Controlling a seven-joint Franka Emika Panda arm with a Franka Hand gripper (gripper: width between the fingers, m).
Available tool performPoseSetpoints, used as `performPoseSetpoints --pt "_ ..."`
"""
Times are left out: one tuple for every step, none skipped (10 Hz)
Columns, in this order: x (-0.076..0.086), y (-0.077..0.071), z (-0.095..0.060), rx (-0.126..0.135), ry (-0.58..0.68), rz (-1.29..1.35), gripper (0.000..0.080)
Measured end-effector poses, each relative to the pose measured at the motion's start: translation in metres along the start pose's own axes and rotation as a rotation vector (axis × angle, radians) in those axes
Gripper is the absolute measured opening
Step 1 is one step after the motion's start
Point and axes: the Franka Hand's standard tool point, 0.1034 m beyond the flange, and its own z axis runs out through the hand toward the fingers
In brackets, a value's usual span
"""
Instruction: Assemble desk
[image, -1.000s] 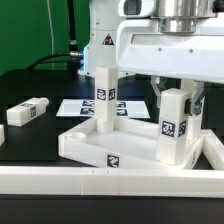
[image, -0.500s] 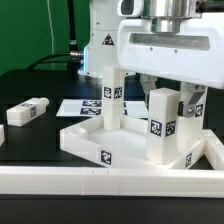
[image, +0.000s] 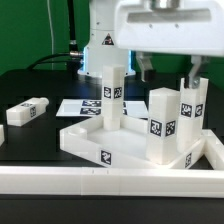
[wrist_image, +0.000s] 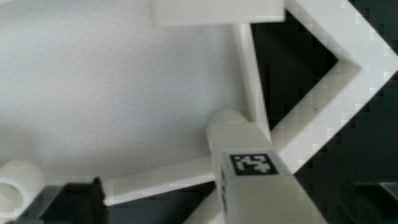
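Jaws wide apart, empty, above upright leg with black-and-white square tags in tabletop.

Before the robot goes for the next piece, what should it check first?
1. Gripper open and empty: ok, jaws spread, nothing between them.
2. Gripper clear of the near leg: ok, it hangs above the leg's top.
3. Near leg upright in the tabletop: ok.
4. Near leg fully seated in its socket: cannot tell, the rim hides it.
5. Back leg upright: ok.
6. Loose leg free to grab: ok, it lies alone on the table at the exterior view's left.
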Motion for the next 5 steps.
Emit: performPoseSetpoints --pt "0.012 0.015 -0.011 0.014 0.0 -0.032 0.0649" --pt "0.024 0.025 -0.014 0.014 0.006 -0.033 0.0649" --pt "0.027 0.025 -0.013 0.009 0.002 -0.03 0.0649" --pt "0.025 0.024 -0.012 0.008 0.001 -0.033 0.0649" --pt "0.026 0.024 -0.012 0.007 0.001 -0.033 0.0649"
